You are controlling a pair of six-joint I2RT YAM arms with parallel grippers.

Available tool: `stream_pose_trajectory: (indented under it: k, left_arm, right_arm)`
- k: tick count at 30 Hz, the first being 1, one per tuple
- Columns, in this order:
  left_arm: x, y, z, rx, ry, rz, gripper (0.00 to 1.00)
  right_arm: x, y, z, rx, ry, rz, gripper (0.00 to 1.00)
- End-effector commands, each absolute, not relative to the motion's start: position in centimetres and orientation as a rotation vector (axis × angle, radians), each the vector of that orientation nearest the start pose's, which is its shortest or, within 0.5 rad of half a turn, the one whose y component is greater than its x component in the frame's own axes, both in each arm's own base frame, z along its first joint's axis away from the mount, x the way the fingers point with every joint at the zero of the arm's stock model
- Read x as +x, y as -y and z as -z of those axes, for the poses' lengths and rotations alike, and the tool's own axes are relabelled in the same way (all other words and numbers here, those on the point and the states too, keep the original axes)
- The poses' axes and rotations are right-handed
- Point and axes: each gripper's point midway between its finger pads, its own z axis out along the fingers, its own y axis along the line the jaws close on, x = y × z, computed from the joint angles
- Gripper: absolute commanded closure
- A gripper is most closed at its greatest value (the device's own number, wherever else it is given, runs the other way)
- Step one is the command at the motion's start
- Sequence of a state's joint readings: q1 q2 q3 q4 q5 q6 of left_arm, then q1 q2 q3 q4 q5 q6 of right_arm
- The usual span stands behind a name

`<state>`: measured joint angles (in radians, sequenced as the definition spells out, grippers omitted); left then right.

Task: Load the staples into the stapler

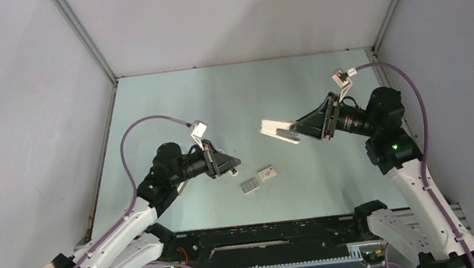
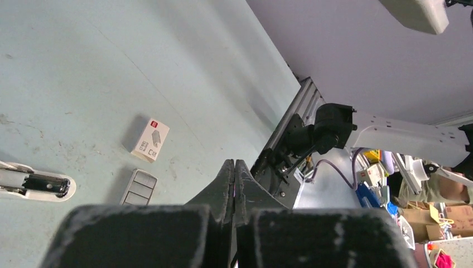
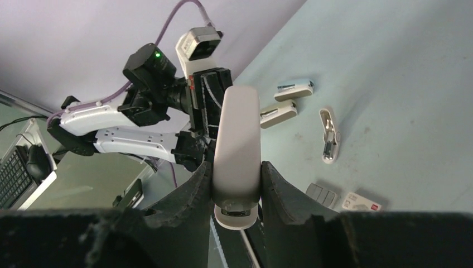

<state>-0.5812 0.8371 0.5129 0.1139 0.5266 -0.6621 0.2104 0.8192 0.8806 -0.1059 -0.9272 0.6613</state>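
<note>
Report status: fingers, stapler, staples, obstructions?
Left fingers shut, empty. Right fingers clamped on stapler, held above table. Staples lie flat on table beside small white box, ungrasped. Another stapler lies close by; approach looks open.

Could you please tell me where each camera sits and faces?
Top external: above, behind the bases, looking down on the table; both arms show.
Left wrist: looks across the table toward the right arm; shut left gripper shows.
Right wrist: faces the left arm; right gripper holding a white stapler shows.
Shared: all see the staples.
</note>
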Motion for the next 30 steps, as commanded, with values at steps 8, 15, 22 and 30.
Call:
stream_pose_trajectory:
  k: [8, 15, 22, 30]
  left_arm:
    - [20.2, 25.6, -26.5, 0.145, -1.717, 1.365, 0.39]
    - [19.7, 28.2, -28.7, -0.057, -1.602, 1.658, 0.24]
    - [18.9, 30.2, -28.6, -0.11, -1.647, 1.754, 0.25]
    - [19.9, 29.7, -24.1, -0.294, -1.818, 1.643, 0.46]
  right_arm:
    - [21.8, -20.7, -32.7, -0.261, -1.823, -1.118, 1.0]
    - [22.4, -23.8, -31.4, -0.066, -1.717, -1.043, 1.0]
    - [22.4, -26.1, -30.1, -0.045, -1.68, -0.865, 1.0]
    - [22.2, -27.4, -30.1, -0.056, -1.627, -0.748, 1.0]
